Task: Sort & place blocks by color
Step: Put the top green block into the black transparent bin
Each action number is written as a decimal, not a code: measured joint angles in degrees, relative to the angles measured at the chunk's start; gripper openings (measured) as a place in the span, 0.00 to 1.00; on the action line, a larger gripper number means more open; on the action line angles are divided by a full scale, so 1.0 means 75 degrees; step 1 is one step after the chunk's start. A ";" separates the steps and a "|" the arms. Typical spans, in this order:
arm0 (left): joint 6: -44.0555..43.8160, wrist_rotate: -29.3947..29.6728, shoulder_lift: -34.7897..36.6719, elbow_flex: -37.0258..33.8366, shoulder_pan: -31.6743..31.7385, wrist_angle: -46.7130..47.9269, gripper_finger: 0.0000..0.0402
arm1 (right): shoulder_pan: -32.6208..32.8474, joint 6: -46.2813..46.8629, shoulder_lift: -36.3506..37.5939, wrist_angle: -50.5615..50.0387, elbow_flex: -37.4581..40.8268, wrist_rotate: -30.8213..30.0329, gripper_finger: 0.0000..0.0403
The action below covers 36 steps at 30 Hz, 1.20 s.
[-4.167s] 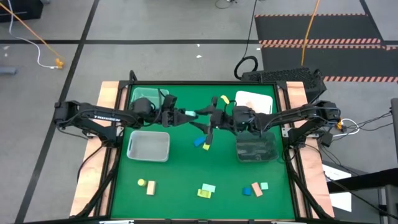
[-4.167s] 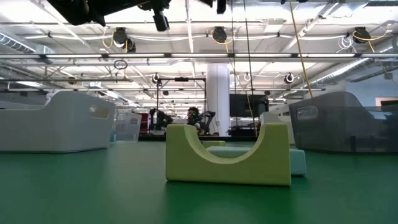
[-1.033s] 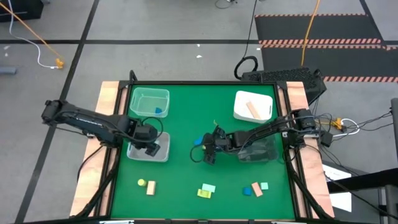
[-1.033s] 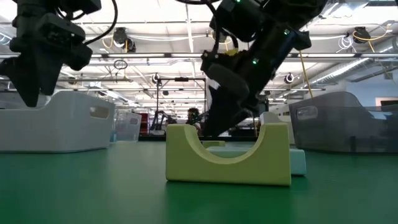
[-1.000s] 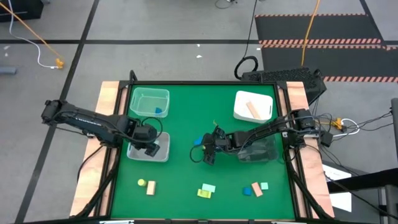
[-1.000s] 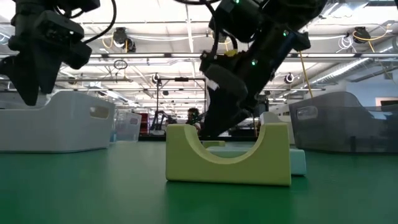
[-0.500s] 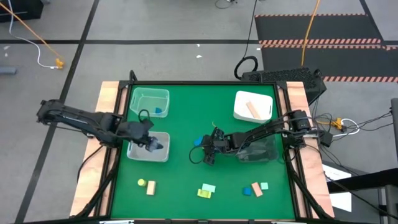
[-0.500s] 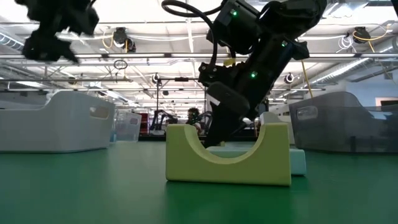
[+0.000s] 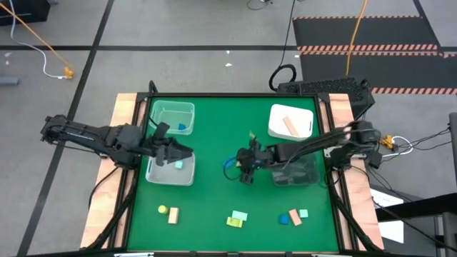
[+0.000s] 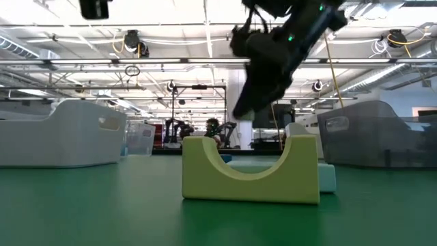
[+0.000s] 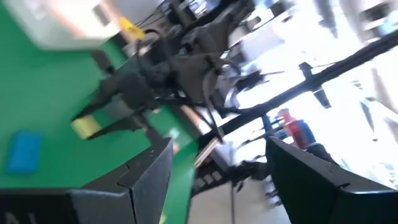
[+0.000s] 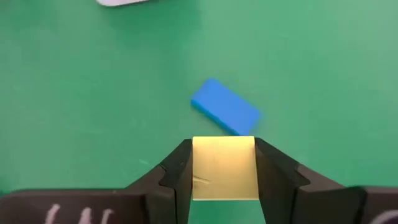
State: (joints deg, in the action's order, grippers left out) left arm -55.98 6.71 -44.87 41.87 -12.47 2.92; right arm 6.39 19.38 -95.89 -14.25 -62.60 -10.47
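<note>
One yellow-green block (image 12: 223, 168) clamped in right gripper (image 12: 223, 177), mid-frame; thin hold, may slip onto blue block (image 12: 224, 107). Left gripper (image 9: 180, 151) spread over white tray (image 9: 153, 176).

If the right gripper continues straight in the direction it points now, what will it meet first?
Probably the blue block on the green mat. The right gripper, shut on a yellow block, points down almost at it; height above the mat is unclear.

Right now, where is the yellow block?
The yellow block is clamped between the right gripper's fingers near the table's middle, lifted just above the blue block, left of the dark tray.
</note>
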 joint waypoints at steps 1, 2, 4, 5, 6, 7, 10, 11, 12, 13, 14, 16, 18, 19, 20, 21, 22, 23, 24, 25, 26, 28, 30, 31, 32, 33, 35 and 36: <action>0.0069 0.0001 0.0003 0.0000 0.0002 -0.0182 0.64 | -0.0031 -0.0095 0.0258 -0.0187 0.0008 -0.0010 0.29; 0.0095 0.0001 0.0002 0.0000 0.0004 -0.0331 0.64 | -0.0057 -0.0208 0.0522 -0.0325 0.0008 -0.0056 0.29; 0.0110 0.0002 -0.0006 0.0000 0.0007 -0.0491 0.64 | -0.0097 -0.0382 0.1089 -0.0612 0.0005 -0.0204 0.29; 0.0109 0.0009 -0.0011 0.0000 0.0013 -0.0547 0.64 | -0.0118 -0.0434 0.1349 -0.0766 0.0002 -0.0202 0.29; 0.0107 0.0053 -0.0011 0.0000 0.0019 -0.0574 0.64 | -0.0144 -0.0448 0.1598 -0.0925 0.0002 -0.0192 0.29; 0.0089 0.0100 -0.0011 0.0000 0.0023 -0.0594 0.64 | -0.0154 -0.0448 0.1815 -0.1131 0.0002 -0.0190 0.29; -0.0033 0.0349 -0.0016 0.0000 0.0023 -0.0603 0.64 | -0.0089 -0.0252 0.2485 -0.1862 0.0005 0.0091 0.29; -0.0031 0.0444 -0.0018 0.0000 0.0023 -0.0603 0.64 | -0.0043 -0.0146 0.2715 -0.2137 0.0004 0.0265 0.29; -0.0019 0.0561 -0.0017 0.0000 0.0023 -0.0600 0.64 | 0.0012 -0.0051 0.2932 -0.2454 0.0002 0.0423 0.29; 0.0000 0.0701 -0.0017 0.0000 0.0023 -0.0605 0.64 | 0.0073 0.0048 0.3131 -0.2794 0.0002 0.0613 0.29; 0.0021 0.0855 -0.0017 0.0000 0.0023 -0.0604 0.64 | 0.0149 0.0133 0.3295 -0.3137 0.0002 0.0762 0.29; 0.0058 0.1259 -0.0017 0.0000 0.0023 -0.0605 0.64 | 0.0335 0.0327 0.3595 -0.3828 0.0002 0.1062 0.29; 0.0035 0.1787 -0.0043 0.0000 0.0023 -0.0617 0.64 | 0.0565 0.0483 0.3832 -0.4459 0.0002 0.1330 0.29; -0.0012 0.2074 -0.0080 0.0000 0.0023 -0.0663 0.64 | 0.0684 0.0510 0.3934 -0.4756 0.0002 0.1427 0.29; -0.0076 0.2323 -0.0117 0.0000 0.0023 -0.0686 0.64 | 0.0813 0.0520 0.3999 -0.5062 0.0002 0.1443 0.29; -0.0128 0.2511 -0.0143 0.0000 0.0023 -0.0708 0.64 | 0.0930 0.0520 0.4039 -0.5339 0.0002 0.1438 0.29; -0.0159 0.2630 -0.0192 0.0000 0.0023 -0.0817 0.64 | 0.1037 0.0514 0.4082 -0.5580 0.0002 0.1438 0.29; -0.0187 0.2719 -0.0258 0.0000 0.0026 -0.0979 0.64 | 0.1134 0.0508 0.4117 -0.5795 0.0002 0.1436 0.29; -0.0195 0.2795 -0.0329 0.0000 0.0023 -0.1096 0.64 | 0.1216 0.0506 0.4141 -0.5994 0.0002 0.1434 0.29; -0.0205 0.2854 -0.0410 0.0000 0.0023 -0.1196 0.64 | 0.1303 0.0501 0.4152 -0.6171 0.0002 0.1430 0.29; -0.0205 0.2866 -0.0510 0.0000 0.0023 -0.1298 0.64 | 0.1391 0.0474 0.4152 -0.6325 0.0002 0.1432 0.29; -0.0204 0.2906 -0.0760 0.0000 0.0023 -0.1640 0.64 | 0.1546 0.0354 0.4146 -0.6577 0.0027 0.1425 0.29; -0.0229 0.2918 -0.1001 0.0000 0.0023 -0.1894 0.64 | 0.1656 0.0217 0.4170 -0.6594 0.0223 0.1390 0.29; -0.0254 0.2918 -0.1146 0.0000 0.0023 -0.2064 0.64 | 0.1712 0.0156 0.4207 -0.6559 0.0383 0.1391 0.29; -0.0296 0.2918 -0.1292 0.0000 0.0023 -0.2227 0.64 | 0.1773 0.0135 0.4240 -0.6507 0.0587 0.1380 0.29; -0.0363 0.2920 -0.1427 0.0000 0.0023 -0.2348 0.64 | 0.1805 0.0117 0.4280 -0.6447 0.0809 0.1383 0.29; -0.0490 0.2921 -0.1652 0.0000 0.0023 -0.2571 0.64 | 0.1846 0.0060 0.4423 -0.6224 0.1334 0.1383 0.29; -0.0557 0.2924 -0.1778 0.0000 0.0023 -0.2760 0.64 | 0.1865 0.0072 0.4503 -0.6046 0.1603 0.1381 0.29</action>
State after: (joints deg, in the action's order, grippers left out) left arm -60.16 28.64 -58.20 41.87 -12.29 -17.78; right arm 20.38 19.92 -62.12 -59.59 -50.58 -0.11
